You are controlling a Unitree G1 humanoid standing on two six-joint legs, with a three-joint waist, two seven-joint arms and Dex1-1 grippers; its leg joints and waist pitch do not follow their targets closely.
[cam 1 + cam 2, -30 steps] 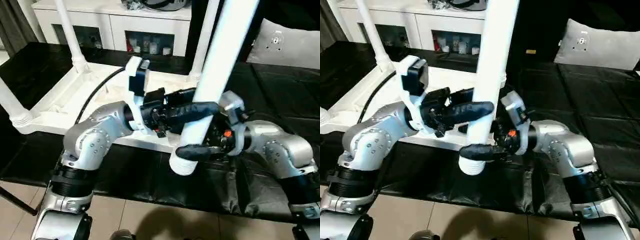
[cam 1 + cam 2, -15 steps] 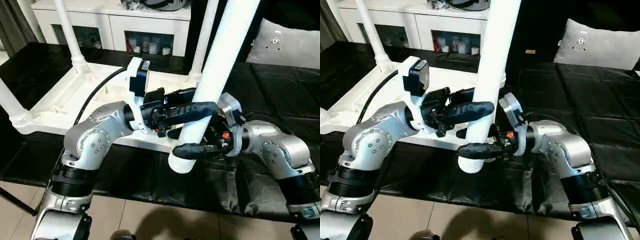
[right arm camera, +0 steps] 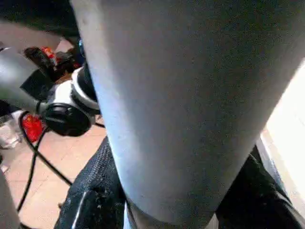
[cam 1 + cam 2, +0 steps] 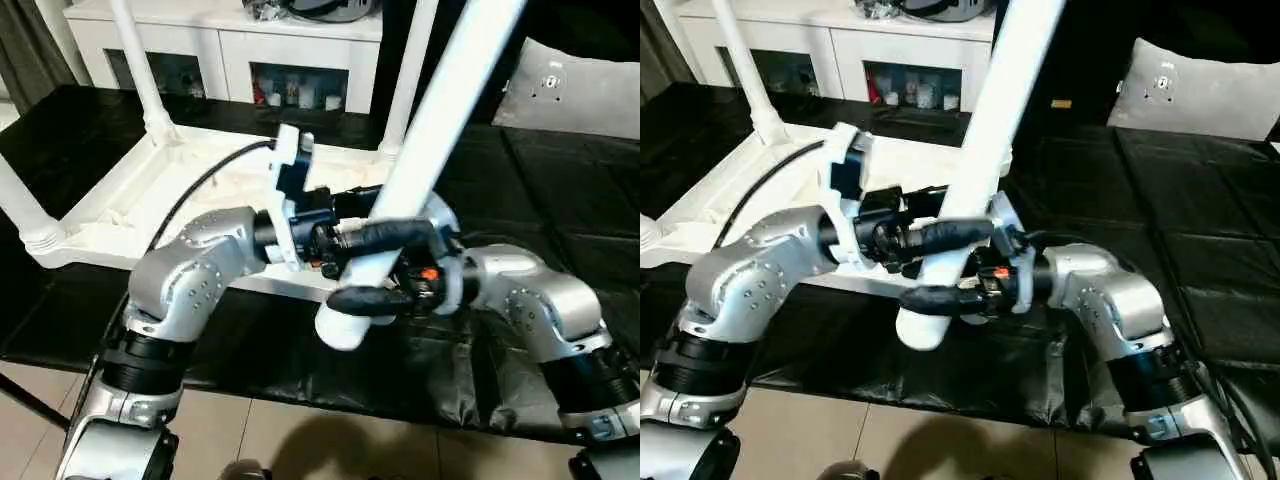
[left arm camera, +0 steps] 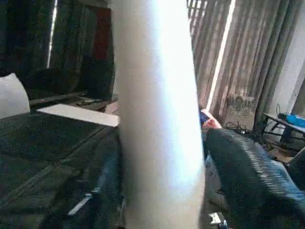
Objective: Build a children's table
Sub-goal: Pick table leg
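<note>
The children's table lies upside down, its white top (image 4: 120, 215) showing the ribbed underside. Three white legs (image 4: 140, 70) stand up from its corner sockets. A fourth leg (image 4: 420, 150) slants across the middle, thick end (image 4: 343, 325) low over the near table edge. My right gripper (image 4: 352, 292) is shut on that leg close to the thick end, black pads (image 3: 93, 200) pressed on both sides. Just above it my left gripper (image 4: 405, 226) straddles the same leg. In the left wrist view a thin gap shows between the leg (image 5: 157, 119) and one finger (image 5: 248, 176), so it stands open.
The black-covered work surface (image 4: 560, 200) carries the table and reaches far to the right. A white cabinet with glass doors (image 4: 240, 50) stands behind, a grey cushion (image 4: 570, 85) at the back right. Tiled floor (image 4: 300, 440) shows below the near edge.
The held leg has tipped further, its thick end swinging left. My right gripper closed onto it. My left gripper's fingers spread apart a little around it.
</note>
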